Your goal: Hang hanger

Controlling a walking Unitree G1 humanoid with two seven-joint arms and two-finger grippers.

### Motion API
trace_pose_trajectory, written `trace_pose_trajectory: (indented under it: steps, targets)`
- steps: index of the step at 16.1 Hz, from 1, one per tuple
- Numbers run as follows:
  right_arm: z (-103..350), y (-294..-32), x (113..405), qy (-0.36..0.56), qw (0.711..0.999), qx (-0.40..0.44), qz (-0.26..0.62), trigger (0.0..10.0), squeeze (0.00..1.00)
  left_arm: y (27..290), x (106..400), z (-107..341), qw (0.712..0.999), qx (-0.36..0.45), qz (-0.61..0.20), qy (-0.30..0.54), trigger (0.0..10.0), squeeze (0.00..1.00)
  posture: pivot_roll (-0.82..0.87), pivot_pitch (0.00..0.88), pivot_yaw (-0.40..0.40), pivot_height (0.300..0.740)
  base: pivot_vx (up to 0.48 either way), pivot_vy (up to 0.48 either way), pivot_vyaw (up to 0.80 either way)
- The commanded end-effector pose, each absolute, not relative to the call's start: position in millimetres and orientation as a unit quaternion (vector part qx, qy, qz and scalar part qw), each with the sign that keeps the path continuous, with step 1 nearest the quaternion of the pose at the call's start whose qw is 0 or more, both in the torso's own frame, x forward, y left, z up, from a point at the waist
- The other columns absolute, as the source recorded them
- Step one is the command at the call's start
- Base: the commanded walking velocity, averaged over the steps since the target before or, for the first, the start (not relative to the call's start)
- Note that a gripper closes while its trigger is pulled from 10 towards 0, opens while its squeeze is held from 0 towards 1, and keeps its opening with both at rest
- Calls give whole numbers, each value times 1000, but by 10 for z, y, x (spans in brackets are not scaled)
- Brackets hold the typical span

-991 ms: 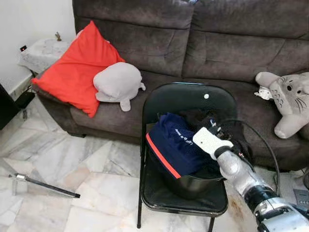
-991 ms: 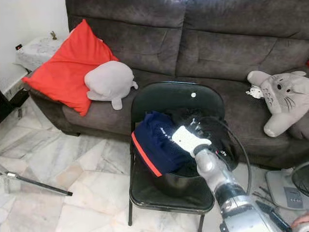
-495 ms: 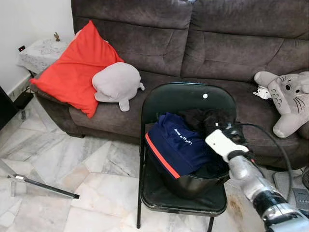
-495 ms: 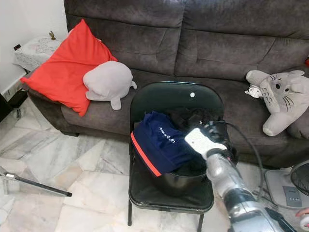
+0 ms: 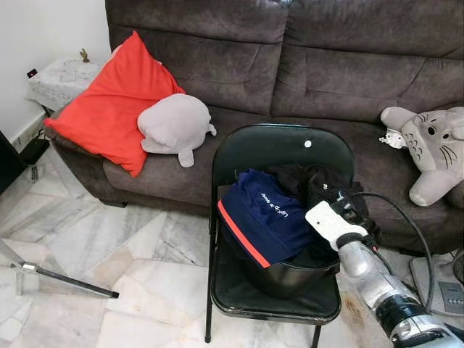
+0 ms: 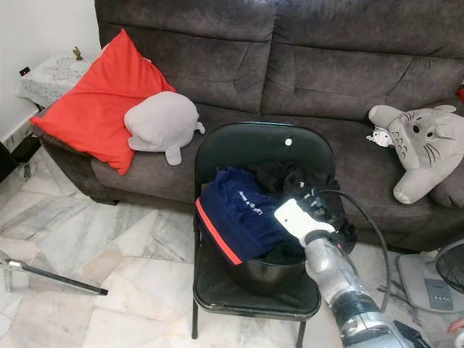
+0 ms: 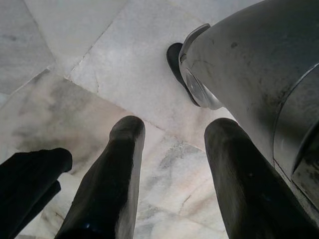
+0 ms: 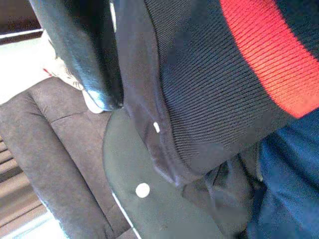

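Right wrist view: right claw (image 8: 107,74) buried in soft, limp clothes (image 5: 290,210); spread unclear. Hanger unseen.

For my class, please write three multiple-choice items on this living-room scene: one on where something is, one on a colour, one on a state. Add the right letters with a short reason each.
1. Where does the black tub of clothes stand?
A. on the folding chair
B. on the sofa
C. on the floor

2. What colour is the big cushion on the sofa?
A. blue
B. red
C. yellow

3. What is the right tool doing?
A. hanging beside the robot's leg
B. resting on the sofa back
C. reaching into the clothes in the tub

Answers:
1. A: the tub sits on the chair's seat, in front of the sofa.
2. B: the cushion leaning at the sofa's left end is plainly red.
3. C: the right arm stretches over the tub, and the right wrist view shows dark knit fabric right against a finger.
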State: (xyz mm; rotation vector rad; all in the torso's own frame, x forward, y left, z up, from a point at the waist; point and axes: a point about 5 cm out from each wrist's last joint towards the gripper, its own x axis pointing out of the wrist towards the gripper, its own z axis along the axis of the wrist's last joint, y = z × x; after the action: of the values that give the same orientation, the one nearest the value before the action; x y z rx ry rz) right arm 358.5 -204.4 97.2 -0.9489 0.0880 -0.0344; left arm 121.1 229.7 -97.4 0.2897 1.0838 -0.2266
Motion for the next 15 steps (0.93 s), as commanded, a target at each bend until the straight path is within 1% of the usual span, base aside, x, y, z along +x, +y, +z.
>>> trace_pose_trajectory:
  steps: [1,2,3,5,7,10,14,15]
  targets:
    - [955,-2065,3566,49,896,-440,-29,10000,706,2319,1112,-1000,832,136,-108,527,10000,0,7,127,-9,740,0,0,0]
    - [954,-2060,3564,48,897,-438,-32,10000,671,2319,1112,-1000,832,136,-108,527,10000,0,6,127,-9,740,0,0,0]
    - [940,-2037,3547,44,897,-439,-35,10000,0,2317,1110,-1001,832,137,-109,527,10000,0,4,125,-10,740,0,0,0]
    - [909,-2027,3509,43,900,-433,-43,10000,0,2316,1108,-1001,831,136,-109,527,10000,0,2,123,-11,740,0,0,0]
    - [832,-2020,3416,49,898,-434,-58,10000,0,2310,1107,-1003,831,136,-111,527,10000,0,-4,118,-12,740,0,0,0]
    - [751,-2036,3351,68,894,-439,-64,10000,0,2306,1109,-1003,832,135,-111,527,10000,0,-4,119,-16,740,0,0,0]
    - [753,-2141,3314,83,884,-451,-95,10000,0,2306,1110,-1002,832,135,-110,527,10000,0,-3,122,-18,740,0,0,0]
    - [833,-2188,3322,66,881,-454,-119,10000,0,2307,1110,-1002,832,134,-110,526,10000,0,-4,124,-17,740,0,0,0]
